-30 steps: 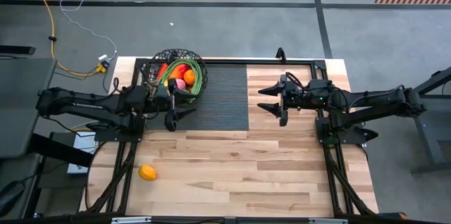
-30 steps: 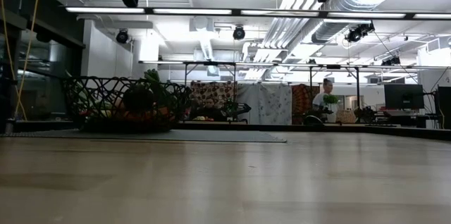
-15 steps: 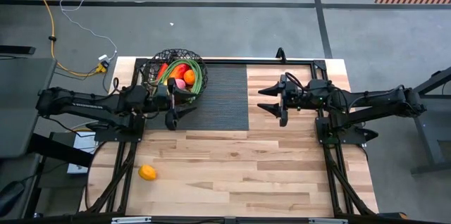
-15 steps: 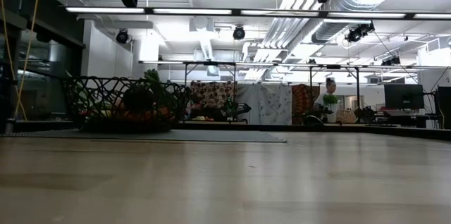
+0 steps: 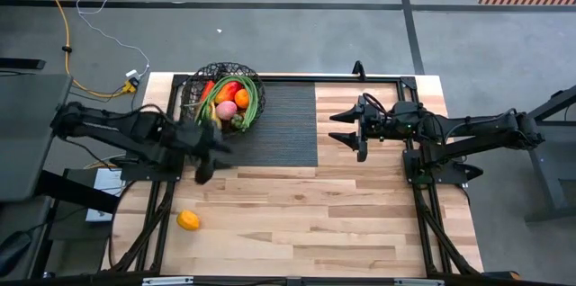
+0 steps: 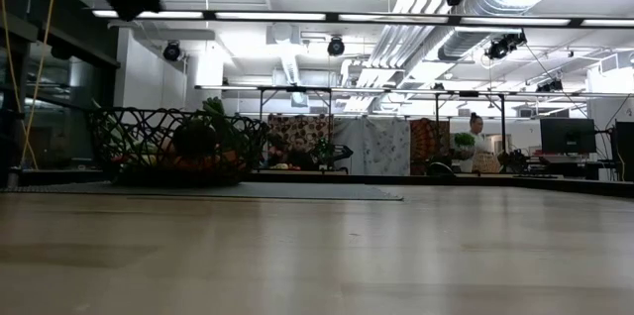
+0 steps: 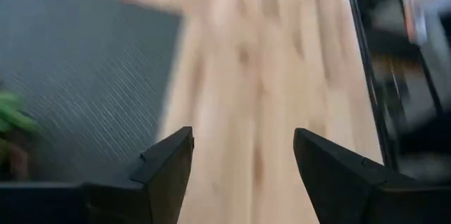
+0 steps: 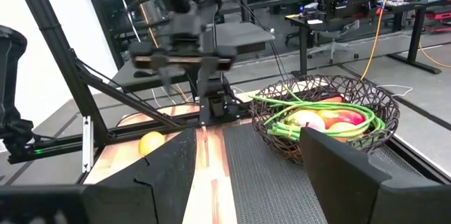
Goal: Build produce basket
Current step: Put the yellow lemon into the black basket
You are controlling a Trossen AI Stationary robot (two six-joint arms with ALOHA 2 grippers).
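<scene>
One orange fruit [image 5: 188, 220] lies loose near the table's front-left, well below our left gripper [image 5: 203, 158], whose fingers are spread w/ nothing between them. Just beyond that gripper sits the basket [image 5: 194, 85] on the dark mat [image 5: 288, 129], produce [image 5: 230, 99] inside. Our right gripper [image 5: 347, 128], well apart across the mat, is also spread, empty.

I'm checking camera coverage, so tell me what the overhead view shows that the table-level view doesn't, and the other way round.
Only the high view shows the loose orange fruit near the table's front left corner, both arms whole, the open left gripper off the basket and the open right gripper over the table's right side. Only the low view shows the room behind, with a person far off. Both show the wire basket holding produce on the dark mat.
</scene>
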